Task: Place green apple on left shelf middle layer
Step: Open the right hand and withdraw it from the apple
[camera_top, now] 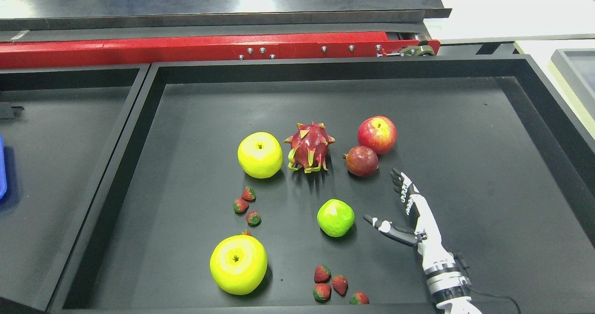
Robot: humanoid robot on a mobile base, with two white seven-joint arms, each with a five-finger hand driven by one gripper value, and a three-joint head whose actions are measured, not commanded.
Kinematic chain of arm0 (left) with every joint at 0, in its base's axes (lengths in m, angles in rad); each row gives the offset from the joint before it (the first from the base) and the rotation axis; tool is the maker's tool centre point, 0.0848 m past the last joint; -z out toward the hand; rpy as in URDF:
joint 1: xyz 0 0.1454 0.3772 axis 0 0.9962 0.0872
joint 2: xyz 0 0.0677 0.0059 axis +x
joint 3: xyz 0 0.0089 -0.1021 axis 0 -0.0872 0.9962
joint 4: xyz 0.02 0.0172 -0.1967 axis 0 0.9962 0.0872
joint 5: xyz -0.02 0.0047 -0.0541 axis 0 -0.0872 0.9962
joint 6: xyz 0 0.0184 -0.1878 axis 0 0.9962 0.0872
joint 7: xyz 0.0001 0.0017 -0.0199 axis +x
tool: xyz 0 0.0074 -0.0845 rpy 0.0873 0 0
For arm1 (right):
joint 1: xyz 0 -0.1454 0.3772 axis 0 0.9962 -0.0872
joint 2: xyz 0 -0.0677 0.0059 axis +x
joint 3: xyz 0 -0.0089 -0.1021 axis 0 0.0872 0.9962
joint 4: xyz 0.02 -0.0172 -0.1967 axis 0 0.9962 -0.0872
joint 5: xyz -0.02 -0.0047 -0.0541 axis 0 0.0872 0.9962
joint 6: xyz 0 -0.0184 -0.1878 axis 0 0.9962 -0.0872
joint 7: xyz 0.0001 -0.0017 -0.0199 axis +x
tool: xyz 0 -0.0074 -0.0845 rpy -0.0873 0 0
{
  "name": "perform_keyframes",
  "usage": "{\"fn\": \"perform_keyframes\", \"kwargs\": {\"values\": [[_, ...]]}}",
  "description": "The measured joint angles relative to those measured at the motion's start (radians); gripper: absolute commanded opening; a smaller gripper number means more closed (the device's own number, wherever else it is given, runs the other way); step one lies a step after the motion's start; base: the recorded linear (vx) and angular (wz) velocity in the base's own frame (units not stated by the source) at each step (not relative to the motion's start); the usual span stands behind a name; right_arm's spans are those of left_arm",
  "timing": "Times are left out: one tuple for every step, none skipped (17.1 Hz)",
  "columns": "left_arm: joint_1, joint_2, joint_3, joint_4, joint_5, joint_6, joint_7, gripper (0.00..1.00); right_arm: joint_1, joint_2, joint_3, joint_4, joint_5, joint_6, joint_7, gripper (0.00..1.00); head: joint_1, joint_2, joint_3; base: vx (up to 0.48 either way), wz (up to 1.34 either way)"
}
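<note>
Strawberries (338, 288) lie nearest you at six o'clock, your right hand (393, 207) hangs fingers apart and empty just at three o'clock of the green apple (335, 217) in the tray (534, 118), so a glancing close could roll it toward nine o'clock.

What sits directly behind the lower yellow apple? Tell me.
A strawberry peeks over the lower yellow apple; only its top shows, the rest hidden by the apple.

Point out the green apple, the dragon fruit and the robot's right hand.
green apple (335, 217), head view, middle of its skin.
dragon fruit (309, 147), head view, centre of its pink body.
right hand (403, 211), head view, open palm area between thumb and fingers.
</note>
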Motion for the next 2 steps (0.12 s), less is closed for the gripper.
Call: {"fn": "perform_keyframes", "kwargs": {"values": [[0.0, 0.0, 0.0, 0.0, 0.0, 0.0, 0.0, 1.0, 0.001, 0.005, -0.006, 0.0, -0.004, 0.0, 0.0, 1.0, 0.0, 0.0, 0.0, 0.0, 0.0], [0.0, 0.0, 0.0, 0.0, 0.0, 0.0, 0.0, 1.0, 0.004, 0.012, -0.014, 0.0, -0.007, 0.0, -0.001, 1.0, 0.0, 0.0, 0.0, 0.0, 0.0]]}}
